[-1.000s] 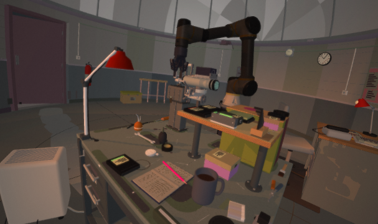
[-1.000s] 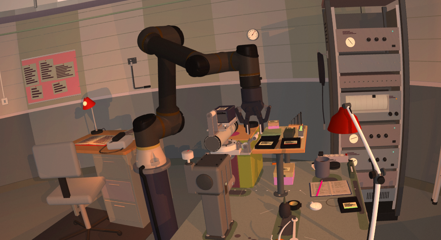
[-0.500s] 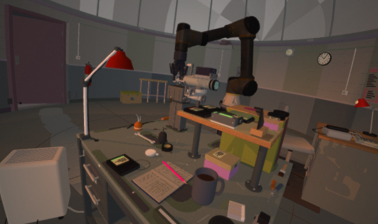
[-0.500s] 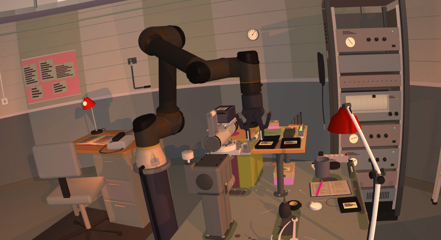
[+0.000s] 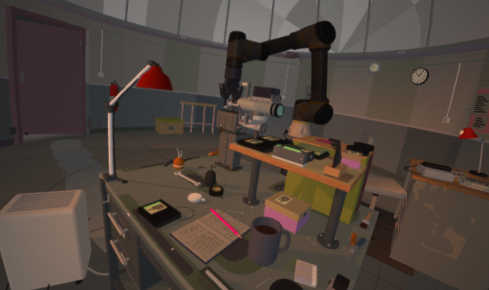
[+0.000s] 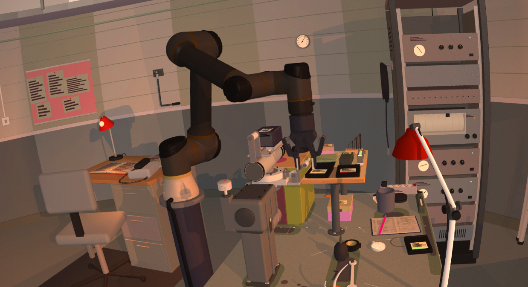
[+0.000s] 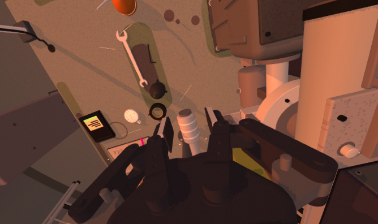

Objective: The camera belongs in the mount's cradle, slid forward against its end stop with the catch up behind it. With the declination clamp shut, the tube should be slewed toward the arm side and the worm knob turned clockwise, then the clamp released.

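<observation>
The camera (image 6: 268,135), a dark box with a label on top, sits in the cradle on top of the mount, with an upright pale catch (image 6: 252,148) at its end. The pale telescope tube (image 5: 257,106) lies below it on the grey mount pedestal (image 6: 254,219). A ribbed white clamp handle (image 7: 188,127) sticks out beside the tube. My gripper (image 7: 188,124) is open around this handle and holds nothing. The white worm knob (image 6: 224,185) stands on the pedestal's side.
A tall instrument rack (image 6: 439,112) stands behind the bench. A side table (image 5: 304,161) with dark trays lies beside the mount. A spanner (image 7: 131,58), a tape roll (image 7: 158,111) and a stopwatch (image 7: 130,116) lie on the bench below. A red lamp (image 5: 153,78) rises at the bench edge.
</observation>
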